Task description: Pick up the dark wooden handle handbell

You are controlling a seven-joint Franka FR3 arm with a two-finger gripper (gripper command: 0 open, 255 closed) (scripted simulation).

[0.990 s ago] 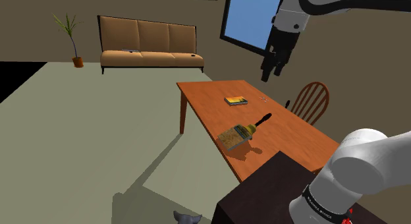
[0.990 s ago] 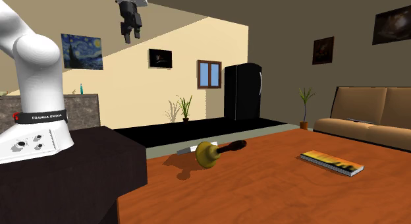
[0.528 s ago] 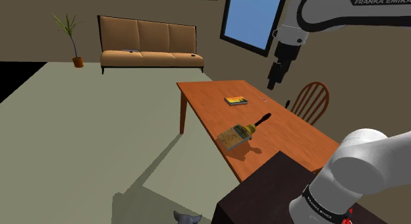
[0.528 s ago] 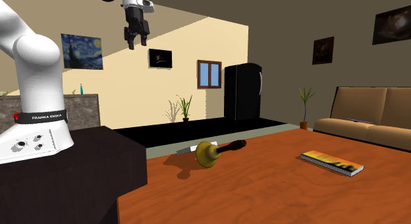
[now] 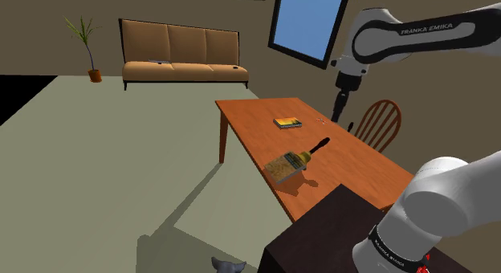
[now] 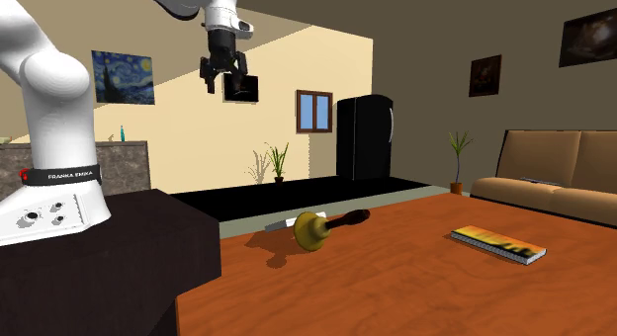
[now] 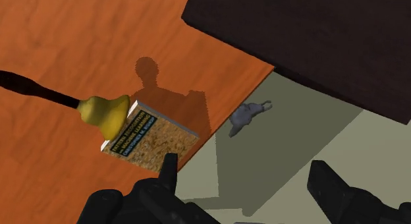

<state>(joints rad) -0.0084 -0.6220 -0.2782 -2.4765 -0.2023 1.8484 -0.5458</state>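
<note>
Near the edge of the tabletop (image 5: 257,119), handbell (image 5: 303,156) on its side, brass-yellow cup, slim dark handle, mouth against a speckled tan book (image 5: 283,169), high above, tool (image 7: 247,173) spread wide, gripping nothing

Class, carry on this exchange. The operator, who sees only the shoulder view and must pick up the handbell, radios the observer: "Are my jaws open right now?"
Observer: Yes. In the wrist view the gripper has its jaws apart, with nothing between them.
Operator: That long shape near the table edge, is it one thing?
Observer: Two. The handbell lies on its side, its mouth at a speckled book by the edge of the table.
Operator: How high am I?
Observer: The second exterior view shows the gripper high above the tabletop, far above the handbell.
</note>
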